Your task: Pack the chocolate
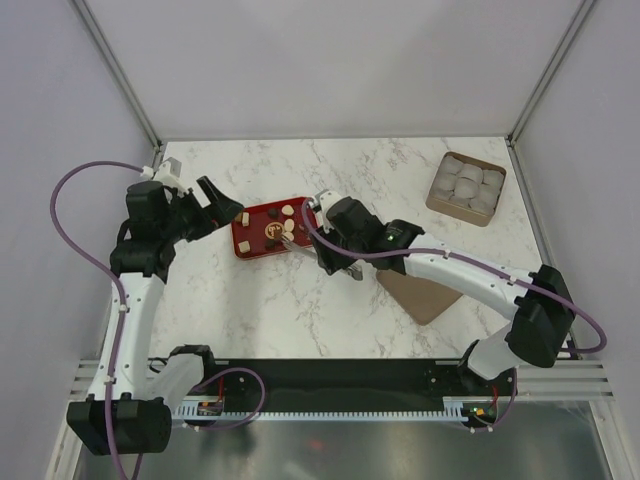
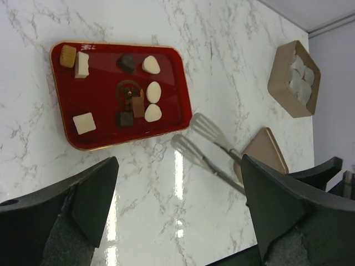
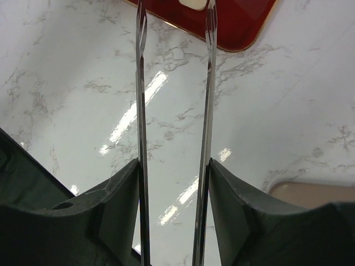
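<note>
**Tongs poised at the red tray's rim, every chocolate on the tray**

The chocolate (image 2: 153, 91) lies on the red tray (image 2: 100, 88), about nine small pieces. Cream-white ones line the side towards the box. Dark and tan ones sit around the middle, and a ridged caramel piece and a cream bar share one far corner. None is in the box.

The right hand (image 3: 173, 166) is closed on a pair of metal tongs (image 2: 206, 127), its two fingers pressing the thin blades from outside. The blades stand apart and roughly parallel. Their tips reach the tray's rim on the box side, where the edge of a cream piece shows between them in the right wrist view. Whether they touch anything cannot be told.

The left hand (image 1: 222, 203) hovers beside the opposite side of the tray, spread wide and holding nothing.

A brown cardboard box (image 1: 466, 187) of pale round cups stands well apart from the tray, towards the back right corner. A flat brown square lid (image 1: 420, 290) lies nearer the arms, on the same side of the tray as the box.

Pale panels wall the marble bench (image 1: 400, 170) on three sides, and a black rail runs along the fourth. A broad stretch of marble separates the tray from the box and from the back wall.

A gold emblem (image 2: 128, 91) marks the tray's centre and small white marks (image 2: 86, 47) sit near one rim. Neither is legible.
</note>
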Controlling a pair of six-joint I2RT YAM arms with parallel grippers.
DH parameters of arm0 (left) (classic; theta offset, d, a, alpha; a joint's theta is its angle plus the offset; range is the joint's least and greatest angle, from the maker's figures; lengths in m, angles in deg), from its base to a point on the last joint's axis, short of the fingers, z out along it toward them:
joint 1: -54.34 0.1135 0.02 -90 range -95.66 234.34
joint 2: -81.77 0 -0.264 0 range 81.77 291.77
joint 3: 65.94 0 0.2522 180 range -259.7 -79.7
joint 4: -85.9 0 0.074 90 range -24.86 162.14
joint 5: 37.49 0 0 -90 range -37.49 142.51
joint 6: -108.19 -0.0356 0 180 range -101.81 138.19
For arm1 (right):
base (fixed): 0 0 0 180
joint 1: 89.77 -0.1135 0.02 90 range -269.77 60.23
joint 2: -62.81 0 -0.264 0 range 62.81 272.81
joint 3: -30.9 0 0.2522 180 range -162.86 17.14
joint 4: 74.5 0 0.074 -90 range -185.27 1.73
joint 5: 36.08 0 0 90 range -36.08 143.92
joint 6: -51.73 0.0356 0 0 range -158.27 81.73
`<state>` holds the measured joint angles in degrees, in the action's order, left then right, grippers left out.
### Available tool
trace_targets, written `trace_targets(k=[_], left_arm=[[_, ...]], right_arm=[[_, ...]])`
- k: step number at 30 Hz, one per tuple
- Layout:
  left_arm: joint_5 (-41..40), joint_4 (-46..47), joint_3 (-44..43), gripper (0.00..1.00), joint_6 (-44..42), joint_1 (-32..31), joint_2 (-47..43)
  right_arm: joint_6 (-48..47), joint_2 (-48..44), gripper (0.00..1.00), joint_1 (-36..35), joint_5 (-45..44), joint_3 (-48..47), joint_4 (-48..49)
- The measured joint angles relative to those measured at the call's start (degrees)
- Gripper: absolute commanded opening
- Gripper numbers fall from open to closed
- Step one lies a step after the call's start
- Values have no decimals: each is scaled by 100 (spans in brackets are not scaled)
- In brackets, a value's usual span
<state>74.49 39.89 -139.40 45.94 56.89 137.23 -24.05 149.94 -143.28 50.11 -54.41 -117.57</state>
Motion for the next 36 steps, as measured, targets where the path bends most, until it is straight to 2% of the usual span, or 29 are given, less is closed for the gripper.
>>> trace_targets(k=[8,19,36], left_arm=[[-278,-90,511,100,37,0,-46],[-90,-33,1209,100,-262,0,-479],[186,118,1300,100,-313,0,-612]], right_arm=[[-20,46,56,555,42,-468,-295],[-258,1322,54,564,-122,-1539,-129],[-662,2450,55,564,-656,-2236,-70]])
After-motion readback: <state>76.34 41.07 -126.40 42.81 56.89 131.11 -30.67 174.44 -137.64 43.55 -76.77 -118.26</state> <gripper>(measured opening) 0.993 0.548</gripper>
